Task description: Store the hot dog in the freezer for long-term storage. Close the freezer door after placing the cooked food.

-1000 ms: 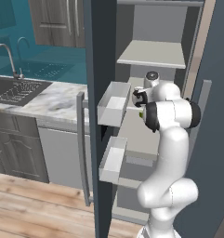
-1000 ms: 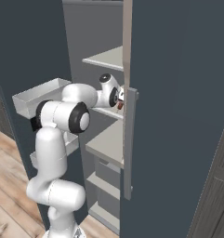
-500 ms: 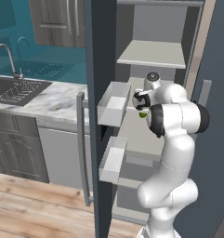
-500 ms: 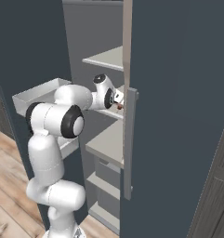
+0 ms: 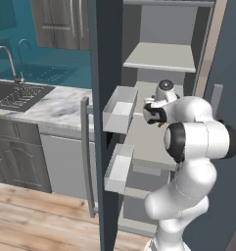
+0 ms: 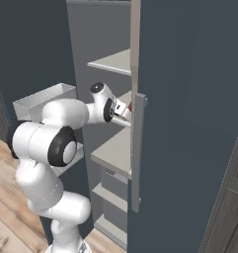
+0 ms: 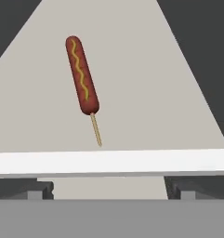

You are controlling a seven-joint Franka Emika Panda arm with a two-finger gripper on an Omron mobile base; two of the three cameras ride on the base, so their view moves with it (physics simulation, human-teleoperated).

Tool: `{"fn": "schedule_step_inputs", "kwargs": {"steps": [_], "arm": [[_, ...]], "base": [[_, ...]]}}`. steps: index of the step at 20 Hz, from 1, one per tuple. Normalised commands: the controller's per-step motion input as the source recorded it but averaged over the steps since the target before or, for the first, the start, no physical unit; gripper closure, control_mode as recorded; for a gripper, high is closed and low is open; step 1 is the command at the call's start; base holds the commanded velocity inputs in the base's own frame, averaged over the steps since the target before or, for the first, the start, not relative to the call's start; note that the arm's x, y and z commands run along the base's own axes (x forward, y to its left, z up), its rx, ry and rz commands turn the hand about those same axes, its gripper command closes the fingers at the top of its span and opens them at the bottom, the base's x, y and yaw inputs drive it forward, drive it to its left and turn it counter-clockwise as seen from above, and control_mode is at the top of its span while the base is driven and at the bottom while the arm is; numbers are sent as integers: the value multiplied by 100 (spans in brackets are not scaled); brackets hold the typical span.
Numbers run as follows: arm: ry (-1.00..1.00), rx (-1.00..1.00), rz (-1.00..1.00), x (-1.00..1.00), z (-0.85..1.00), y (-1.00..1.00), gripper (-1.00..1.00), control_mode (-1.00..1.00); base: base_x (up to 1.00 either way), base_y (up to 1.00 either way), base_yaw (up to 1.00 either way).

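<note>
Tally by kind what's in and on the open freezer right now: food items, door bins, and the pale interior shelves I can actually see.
Hot dog lying on a shelf, on a stick: 1
White door bins on the open freezer door: 2
Pale grey shelves visible inside the freezer: 5
Total: 8

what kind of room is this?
A kitchen, rendered: a sink with a faucet set in a marble counter, dark wood cabinets above, and an open freezer with pale shelves.
</note>
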Motion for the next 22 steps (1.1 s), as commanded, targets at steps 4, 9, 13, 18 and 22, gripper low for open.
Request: {"fn": "schedule_step_inputs", "kwargs": {"steps": [4,9,13,18,22], "arm": [[0,0,0,-63,40,9,-100,-100],[0,1,0,-54,46,11,-100,-100],[2,4,0,-45,36,5,-100,-100],[13,9,1,-44,19,5,-100,-100],[8,6,6,-62,7,16,-100,-100]], "base": [[0,0,0],[0,0,0],[0,0,0],[0,0,0],[0,0,0]]}}
